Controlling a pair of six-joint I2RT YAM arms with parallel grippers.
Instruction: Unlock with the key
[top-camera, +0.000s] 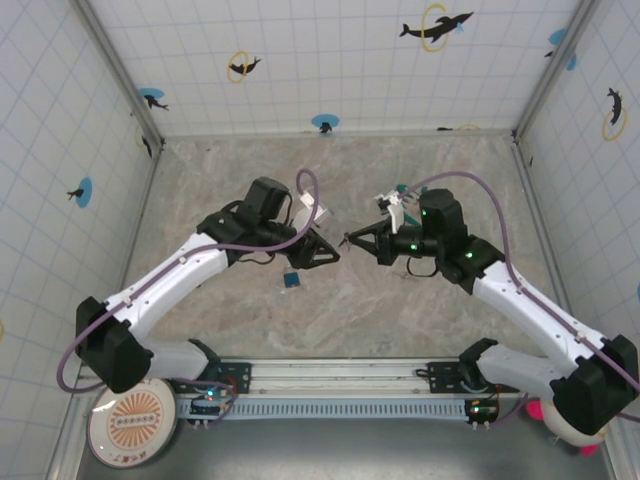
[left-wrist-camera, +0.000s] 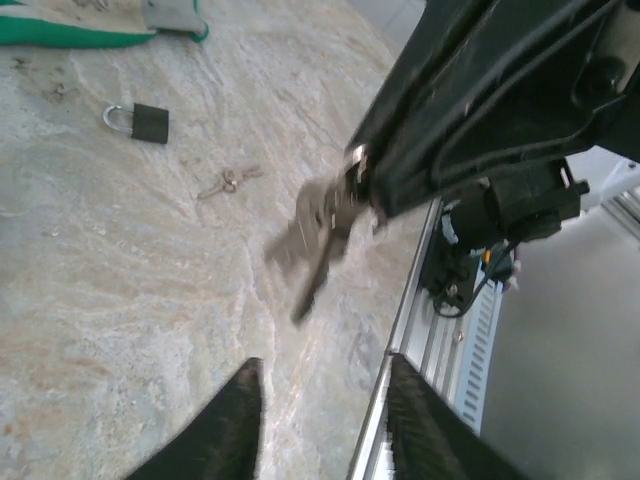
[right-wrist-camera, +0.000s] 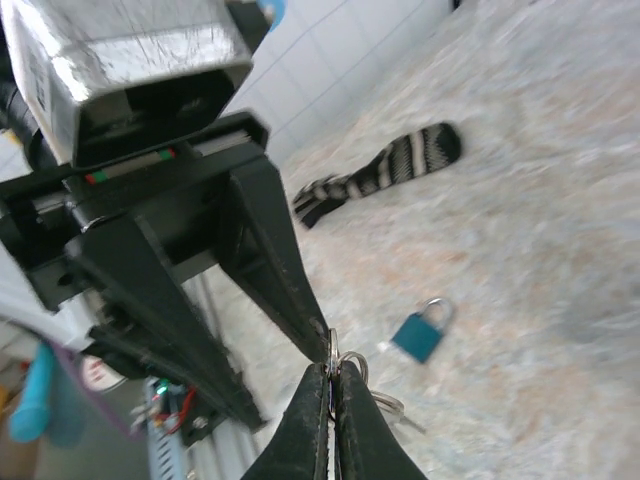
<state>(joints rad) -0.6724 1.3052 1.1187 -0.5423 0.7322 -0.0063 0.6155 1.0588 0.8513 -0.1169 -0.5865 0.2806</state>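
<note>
Dangling in left-wrist view, the key (left-wrist-camera: 318, 240) sits pinched in right tool (right-wrist-camera: 331, 372).

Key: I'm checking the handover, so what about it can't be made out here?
Key, left wrist view: motion-blurred, teeth unreadable.
Right wrist view: right fingers cover most of it; a ring pokes out.
Top view: too small to pick out.

Marbled tbl (top-camera: 400, 330) carries a sm. blue padlock (top-camera: 291, 281). Loose keys (left-wrist-camera: 228, 180) lie near a black padlock. Striped cloth (right-wrist-camera: 380, 175) lies well apart from it.
</note>
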